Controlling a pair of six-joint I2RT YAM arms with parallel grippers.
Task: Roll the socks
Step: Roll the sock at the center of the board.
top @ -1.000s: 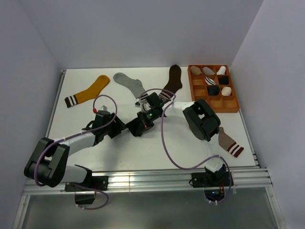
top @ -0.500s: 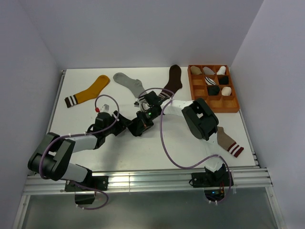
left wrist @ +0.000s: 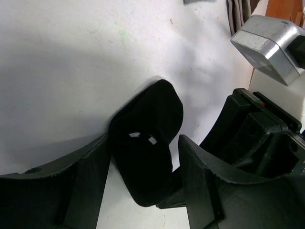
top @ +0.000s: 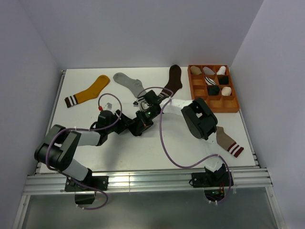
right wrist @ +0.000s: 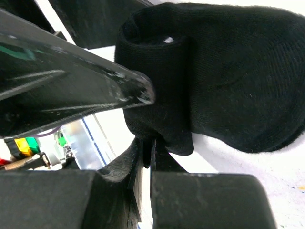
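Observation:
A plain black sock (top: 137, 129), partly rolled into a thick bundle, lies at the table's middle between both grippers. In the left wrist view the rolled black sock (left wrist: 145, 148) sits between my left gripper's (left wrist: 145, 143) open fingers, against the left finger (left wrist: 90, 186) with a gap to the right finger (left wrist: 200, 181). My right gripper (right wrist: 152, 143) is shut, pinching the black sock (right wrist: 224, 81) at its lower edge. From above, the left gripper (top: 129, 125) and right gripper (top: 144, 118) meet over the bundle. A taupe sock with a maroon-and-white cuff (top: 228, 142) lies flat at the right.
An orange compartment tray (top: 230, 106) holding several rolled socks stands at the back right. A mustard sock (top: 88, 90), a light grey sock (top: 131, 84) and a dark brown sock (top: 173, 78) lie flat along the back. Purple cables loop over both arms.
My left arm has pushed right, bringing its gripper in around the black sock. The right gripper stays pinched on the sock and has barely moved.

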